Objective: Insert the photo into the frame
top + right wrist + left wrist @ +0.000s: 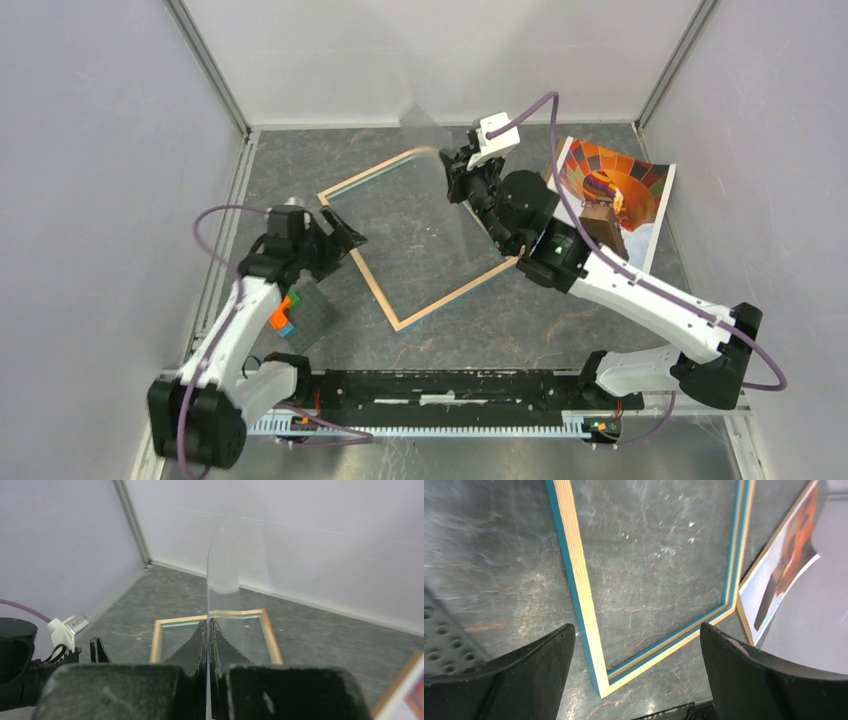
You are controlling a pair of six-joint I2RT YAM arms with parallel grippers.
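Note:
The frame [358,260] lies flat mid-table with its light wood side up; it also shows in the left wrist view [579,580] and the right wrist view [157,640]. My right gripper [463,183] is shut on a clear see-through pane [428,130], held upright above the frame's far right corner; the right wrist view shows the gripper [208,622] pinching the pane [235,555] edge-on. The photo [620,195] lies face up at the back right on a brown backing board [556,160], and shows in the left wrist view [791,555]. My left gripper [345,235] is open and empty just above the frame's left side [636,635].
A grey perforated plate [305,318] with orange and blue bricks lies by the left arm. White enclosure walls close the left, back and right. A black rail [450,385] runs along the near edge between the arm bases.

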